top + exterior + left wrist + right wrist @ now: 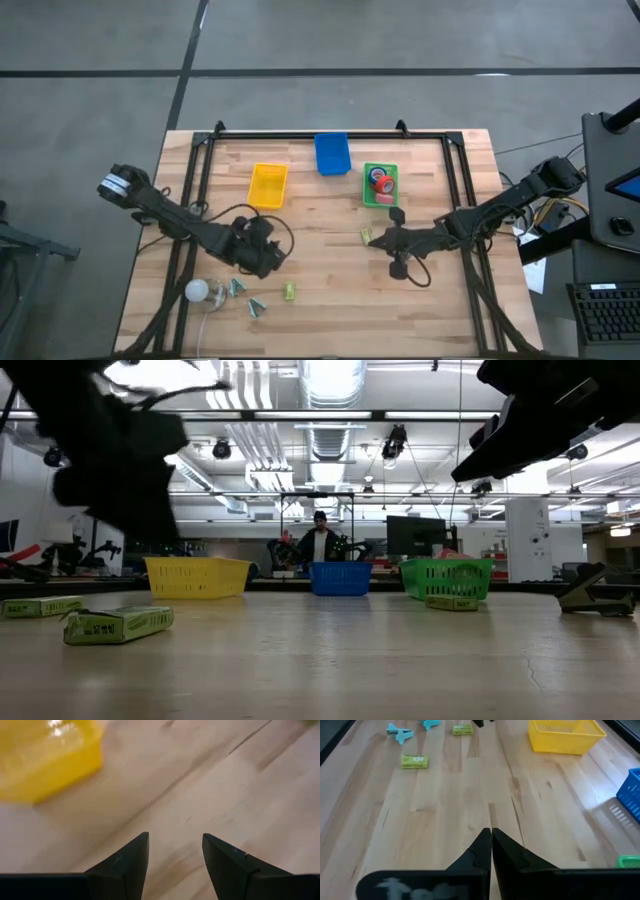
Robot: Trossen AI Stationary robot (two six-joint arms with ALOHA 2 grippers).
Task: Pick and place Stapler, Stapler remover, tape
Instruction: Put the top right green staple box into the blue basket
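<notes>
High view worktop: the pale wooden slatted worktop (330,290) carries everything, and its bare middle lies between the two arms.
Trays: a yellow plastic mesh tray (268,185), a blue plastic mesh tray (332,153) and a green plastic mesh tray (380,185) stand in a row at the far side.
Right claw: the dark two-finger right claw (491,845) is pressed together on nothing, pointing across bare wood near the middle.
Left claw: the dark two-finger left claw (175,860) is spread with nothing between its tips, above bare wood just in front of the yellow tray.
Tape: the small red and blue ring-shaped tape rolls (381,182) already lie in the green tray.
Loose pieces: small green boxes (289,291) and light-blue winged plastic pieces (257,306) lie near the front left, well apart from the right claw; one more small green piece (366,236) lies just beside it.
Risk, empty close: with its fingers together the right claw may push that nearby piece along instead of taking it.
Risk, reach: the front-left pieces look far for the right arm, and crossing over could bring both arms together.
Risk, wrong tray: the small pieces look alike, so one may go into the wrong tray.
</notes>
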